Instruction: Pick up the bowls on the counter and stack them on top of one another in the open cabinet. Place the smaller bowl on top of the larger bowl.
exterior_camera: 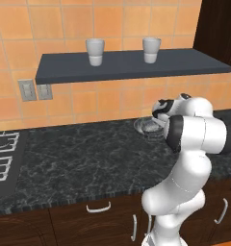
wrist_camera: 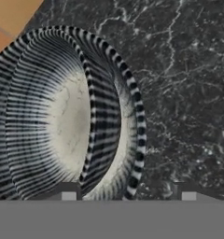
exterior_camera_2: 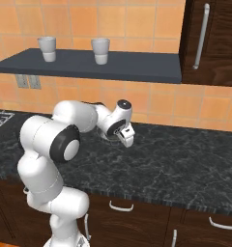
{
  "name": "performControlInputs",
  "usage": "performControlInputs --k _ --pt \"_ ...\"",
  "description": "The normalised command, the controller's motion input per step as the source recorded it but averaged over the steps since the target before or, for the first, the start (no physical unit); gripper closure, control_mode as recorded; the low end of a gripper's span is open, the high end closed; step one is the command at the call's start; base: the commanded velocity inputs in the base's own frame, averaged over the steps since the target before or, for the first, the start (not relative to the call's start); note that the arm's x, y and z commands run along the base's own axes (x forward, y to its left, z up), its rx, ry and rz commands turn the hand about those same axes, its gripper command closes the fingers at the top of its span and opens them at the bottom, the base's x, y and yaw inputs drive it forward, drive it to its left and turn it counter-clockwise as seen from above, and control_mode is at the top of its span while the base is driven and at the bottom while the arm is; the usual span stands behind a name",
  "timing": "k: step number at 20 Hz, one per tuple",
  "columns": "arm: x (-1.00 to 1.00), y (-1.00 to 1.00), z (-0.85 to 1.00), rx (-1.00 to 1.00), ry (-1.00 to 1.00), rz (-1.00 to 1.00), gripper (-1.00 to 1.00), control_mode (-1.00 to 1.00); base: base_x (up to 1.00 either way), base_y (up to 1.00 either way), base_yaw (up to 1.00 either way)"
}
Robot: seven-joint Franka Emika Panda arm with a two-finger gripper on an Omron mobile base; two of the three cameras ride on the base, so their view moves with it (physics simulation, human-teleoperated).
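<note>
Bowl (wrist_camera: 62, 121): striped dark and pale, on the counter (exterior_camera: 79, 158) near the tiled wall, below the shelf (exterior_camera: 132, 65) holding two white cups (exterior_camera: 95, 51). Hand (wrist_camera: 128, 191): low over the bowl, fingers spread astride its near rim, not pinching.

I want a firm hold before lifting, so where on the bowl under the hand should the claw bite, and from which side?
Grip the bowl by its thin rim, coming down from above, one finger inside the wall and one outside. It sits upright and open on the counter, too wide to span. In the hand view the claw already straddles the rim's near edge, which looks suitable.
</note>
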Motion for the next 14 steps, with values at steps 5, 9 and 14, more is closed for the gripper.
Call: performControlInputs --k 5,9,14 --pt "-0.02 0.37 -0.52 -0.06 0.0 0.01 -1.0 -1.0 0.0 0.0 0.0" --pt "-0.19 0.39 -0.72 -0.13 0.0 0.0 -1.0 -1.0 0.0 0.0 0.0" --pt "-0.58 0.19 0.33 0.0 -0.15 0.06 -1.0 -1.0 0.0 0.0 0.0"
